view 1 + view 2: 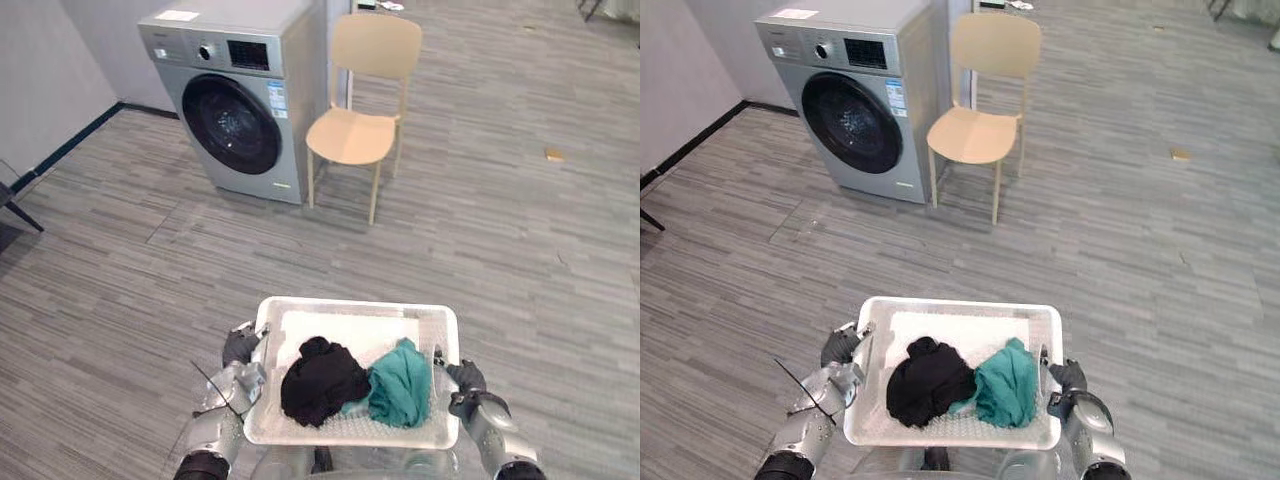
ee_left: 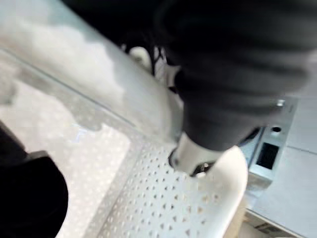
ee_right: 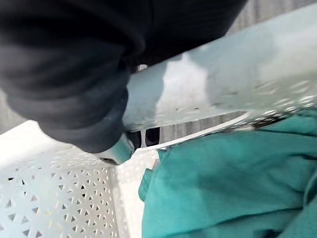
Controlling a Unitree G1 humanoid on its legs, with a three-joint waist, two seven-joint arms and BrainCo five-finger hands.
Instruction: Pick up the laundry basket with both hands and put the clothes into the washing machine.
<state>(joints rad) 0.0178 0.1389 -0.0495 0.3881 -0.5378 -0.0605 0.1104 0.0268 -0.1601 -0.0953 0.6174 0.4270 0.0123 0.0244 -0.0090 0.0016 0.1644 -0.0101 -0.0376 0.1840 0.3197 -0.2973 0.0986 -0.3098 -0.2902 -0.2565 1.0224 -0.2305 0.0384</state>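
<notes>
A white perforated laundry basket (image 1: 350,305) is held up in front of me, above the floor. Inside it lie a black garment (image 1: 320,380) and a teal garment (image 1: 403,383) side by side. My left hand (image 1: 243,350) grips the basket's left rim, its thumb (image 2: 190,153) hooked over the edge. On the opposite rim my right hand (image 1: 465,385) is curled the same way, with the teal garment (image 3: 223,183) just past it. The silver washing machine (image 1: 235,95) stands far ahead to the left, its round dark door (image 1: 230,123) closed.
A beige chair (image 1: 362,135) stands right beside the washing machine. A small tan object (image 1: 553,154) lies on the grey plank floor far right. A dark furniture leg (image 1: 15,200) shows at the left edge by the wall.
</notes>
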